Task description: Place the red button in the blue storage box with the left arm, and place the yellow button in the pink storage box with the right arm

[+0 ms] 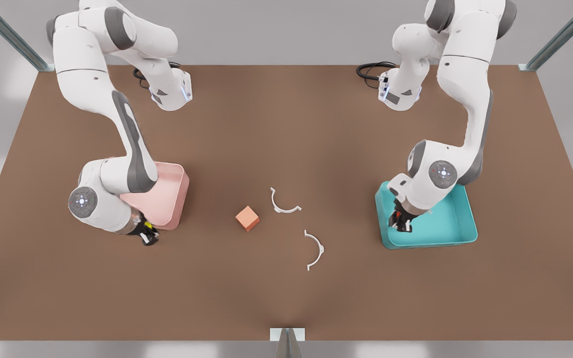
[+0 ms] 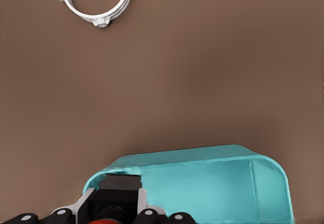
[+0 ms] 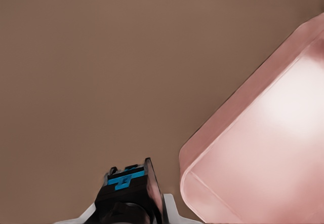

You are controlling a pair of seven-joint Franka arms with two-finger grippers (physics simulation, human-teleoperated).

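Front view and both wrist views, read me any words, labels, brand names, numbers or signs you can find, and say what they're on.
None: no readable text anywhere.
Blue marking on the button in the right gripper, beside the pink storage box: a shape, not letters.
Left gripper, blue storage box and orange-pink cube: unmarked.

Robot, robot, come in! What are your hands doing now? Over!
Left gripper shut on tiny red button, over teal-blue storage box. Right gripper shut on tiny yellow button, beside pale pink storage box. Nothing in the way.
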